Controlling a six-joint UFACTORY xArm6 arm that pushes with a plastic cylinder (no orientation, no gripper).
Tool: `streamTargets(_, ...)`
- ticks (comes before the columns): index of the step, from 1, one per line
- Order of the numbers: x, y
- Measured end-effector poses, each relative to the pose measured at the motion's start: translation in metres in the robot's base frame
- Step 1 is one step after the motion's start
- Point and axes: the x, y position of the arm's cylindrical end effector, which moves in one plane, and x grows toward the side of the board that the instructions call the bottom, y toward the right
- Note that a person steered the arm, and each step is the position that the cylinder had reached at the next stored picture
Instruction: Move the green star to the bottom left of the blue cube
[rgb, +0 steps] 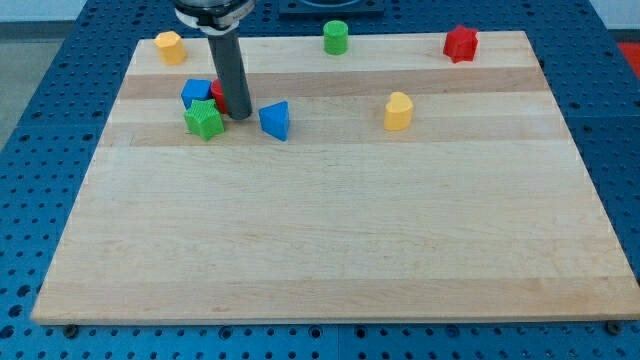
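In the camera view, my tip (240, 116) is resting on the wooden board (330, 250) near the view's top left, just to the right of the green star (204, 120). There is no pincer on this arm, only the rod, so nothing is being grasped or released. The green star is sitting directly below the blue cube (195, 93), the 2 touching or nearly so, with the star slightly toward the view's right of the cube's centre. A red block (217, 92) is peeking out behind the rod, right beside the blue cube; its shape is hidden. A blue triangular block (275, 120) is lying just to the right of my tip. Well apart, a yellow block (399, 111) is standing mid-board, and along the top edge are sitting a yellow block (169, 46), a green cylinder (335, 37) and a red block (460, 43).
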Motion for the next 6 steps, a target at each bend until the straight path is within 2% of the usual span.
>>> streamTargets(4,0.012,-0.056)
streamTargets(6,0.018,-0.056)
